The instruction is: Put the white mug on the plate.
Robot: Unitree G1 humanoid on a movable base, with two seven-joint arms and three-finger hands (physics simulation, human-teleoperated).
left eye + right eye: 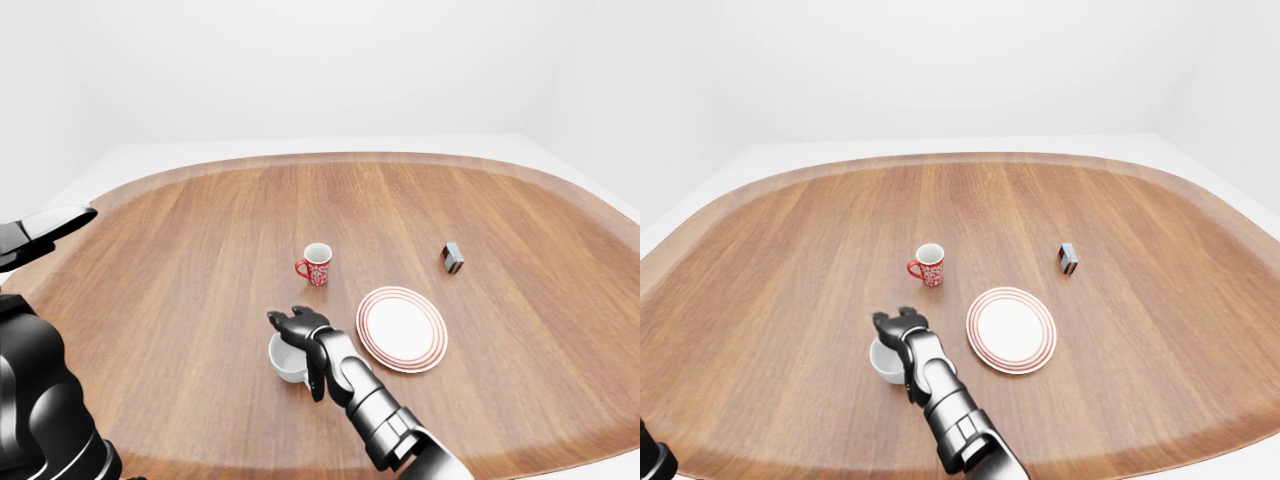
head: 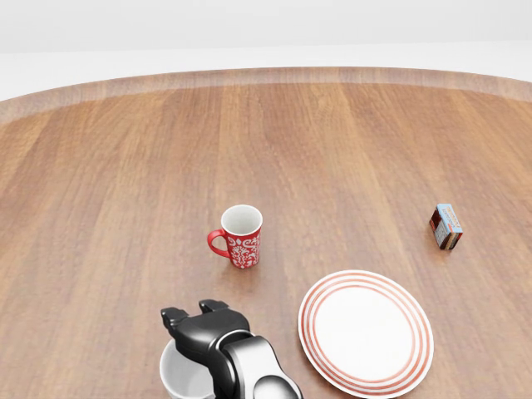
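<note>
Grasp step: my right hand (image 2: 204, 326), fingers spread over the plain white ceramic mug (image 2: 184, 376) at lower left (not yet gripped), next close, lift toward the red-ringed white plate (image 2: 366, 330).

- Head view looks steeply down, close on the table (image 2: 349, 141).
- Eye views sit farther out, taking in the whole table.
- All share the plate (image 2: 366, 331).

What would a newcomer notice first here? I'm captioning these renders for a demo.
The black right hand poised over the white mug, low in the left-eye view, with the red-ringed plate just right of it. Above them stands a red patterned mug; a small box sits apart, far right, on the wooden table.
</note>
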